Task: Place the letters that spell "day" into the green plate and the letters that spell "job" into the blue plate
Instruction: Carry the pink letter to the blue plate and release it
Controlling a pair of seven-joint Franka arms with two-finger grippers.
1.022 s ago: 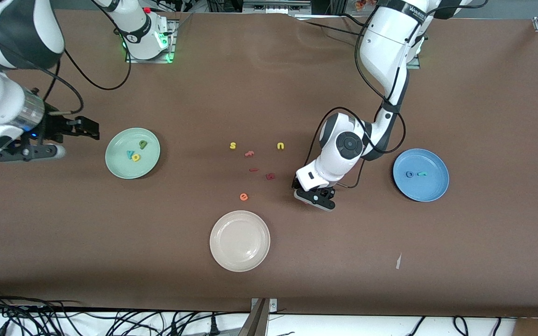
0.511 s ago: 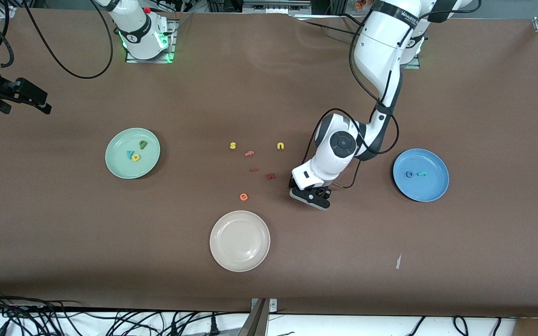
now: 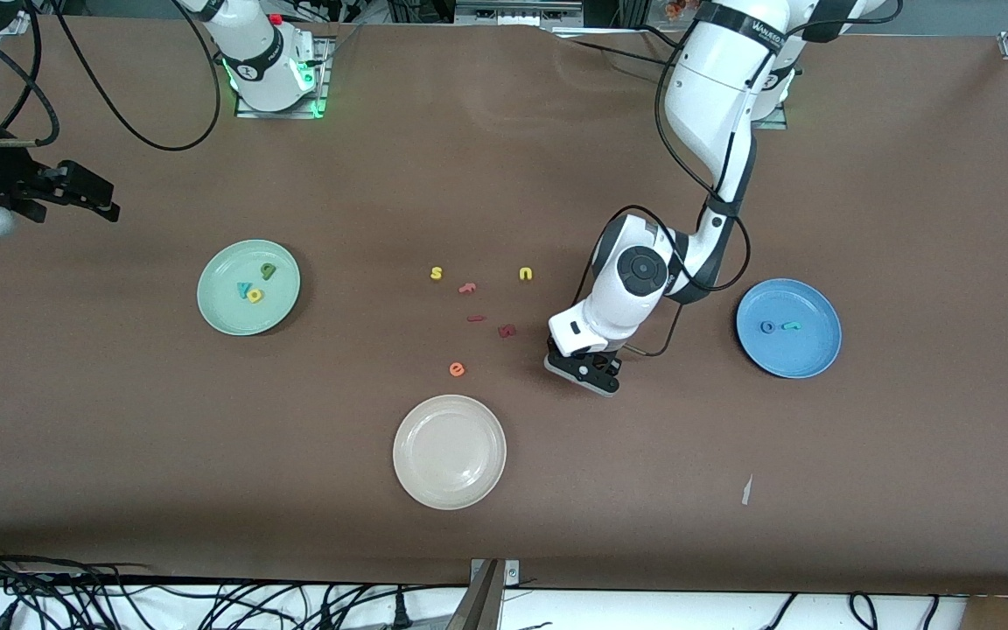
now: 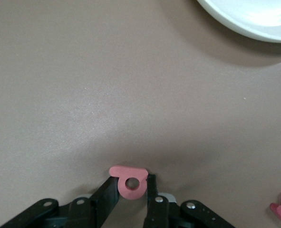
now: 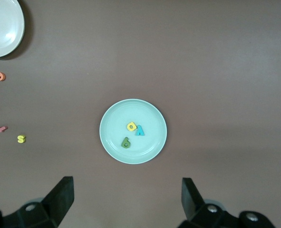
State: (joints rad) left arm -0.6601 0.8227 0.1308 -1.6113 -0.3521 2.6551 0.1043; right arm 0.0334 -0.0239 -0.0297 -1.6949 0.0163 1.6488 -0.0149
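The green plate (image 3: 248, 287) has its d, a and y in it. The blue plate (image 3: 788, 327), toward the left arm's end, has only o and j. The right gripper (image 5: 126, 197) waits wide open, holding nothing. The left gripper (image 4: 132, 186) squeezes the pink b (image 4: 129, 180) (a thin pinch). It might slip out when lifted.

On my white left arm's upper link (image 3: 714, 70) I read a small black print that begins "WANKED"; the rest I cannot make out. The small foam letters on the brown table read as signs: a yellow "s" (image 3: 437, 273), a yellow "n" (image 3: 526, 274), an orange "e" (image 3: 457, 369).
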